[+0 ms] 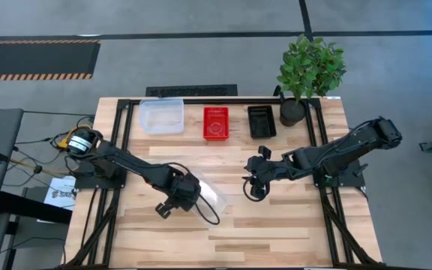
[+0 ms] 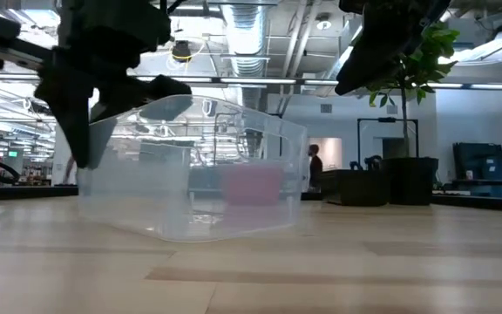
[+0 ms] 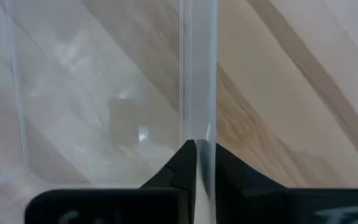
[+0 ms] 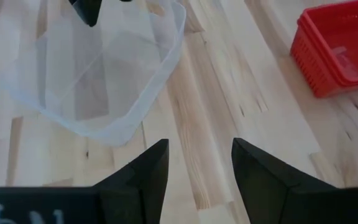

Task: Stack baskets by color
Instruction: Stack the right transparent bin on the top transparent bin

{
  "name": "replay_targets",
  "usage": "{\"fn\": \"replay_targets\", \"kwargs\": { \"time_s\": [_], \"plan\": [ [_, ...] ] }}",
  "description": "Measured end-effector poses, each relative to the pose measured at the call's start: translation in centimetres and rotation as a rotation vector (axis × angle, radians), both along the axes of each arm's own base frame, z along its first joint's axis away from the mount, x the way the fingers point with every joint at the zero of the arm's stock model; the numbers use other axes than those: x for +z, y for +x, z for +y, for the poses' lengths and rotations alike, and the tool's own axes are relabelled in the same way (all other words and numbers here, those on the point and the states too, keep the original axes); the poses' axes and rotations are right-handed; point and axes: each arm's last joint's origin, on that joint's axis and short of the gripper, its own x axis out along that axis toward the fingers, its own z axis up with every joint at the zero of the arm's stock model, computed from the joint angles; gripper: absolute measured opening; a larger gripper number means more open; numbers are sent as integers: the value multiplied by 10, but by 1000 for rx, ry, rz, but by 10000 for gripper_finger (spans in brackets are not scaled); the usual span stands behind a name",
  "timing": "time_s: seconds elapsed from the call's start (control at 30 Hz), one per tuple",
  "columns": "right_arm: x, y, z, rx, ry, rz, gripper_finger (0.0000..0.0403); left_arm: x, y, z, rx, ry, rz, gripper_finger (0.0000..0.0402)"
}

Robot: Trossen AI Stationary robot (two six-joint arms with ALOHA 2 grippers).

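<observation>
The left gripper [image 1: 188, 187] fingers pinch the light, slippery clear basket's [image 1: 210, 196] thin rim; the right gripper [image 1: 254, 187] hangs open, empty.

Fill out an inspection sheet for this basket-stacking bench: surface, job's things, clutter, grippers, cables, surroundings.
Surface: wooden table, bare at the near side.
Job's things: clear basket, red basket and black basket in a row at the far edge; a second clear basket mid-table, one side lifted off the wood.
Clutter: potted plant at the far right corner.
Grippers: left gripper shut on the second clear basket's wall; right gripper open, hovering over bare wood, holding nothing.
Cables: a dark cable loop by the left arm; wiring off the table's left edge.
Surroundings: grey floor; a person stands far behind.
</observation>
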Motion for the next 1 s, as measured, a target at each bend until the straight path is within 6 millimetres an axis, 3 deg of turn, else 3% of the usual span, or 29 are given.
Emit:
{"fn": "replay_targets", "kwargs": {
  "time_s": [0.2, 0.47, 0.53, 0.73, 0.87, 1.0],
  "plan": [
    [1, 1, 0, 18, -13, -11, 194, 19, 2, -2, 96, 25, 24, 80],
    [2, 2, 1, 70, -23, -10, 191, 77, 14, -7, 315, -63, 12, 175],
    [2, 2, 2, 80, -20, -9, 191, 85, 15, -5, 476, -30, -28, 193],
    [2, 0, 7, 113, -35, -7, 191, 85, -18, 14, 854, 192, 32, 240],
    [2, 1, 9, 143, -58, -14, 191, 85, -36, 29, 1054, 60, -9, 265],
    [3, 1, 9, 154, -70, -19, 191, 83, -46, 48, 1267, -213, -46, 274]
  ]
}}
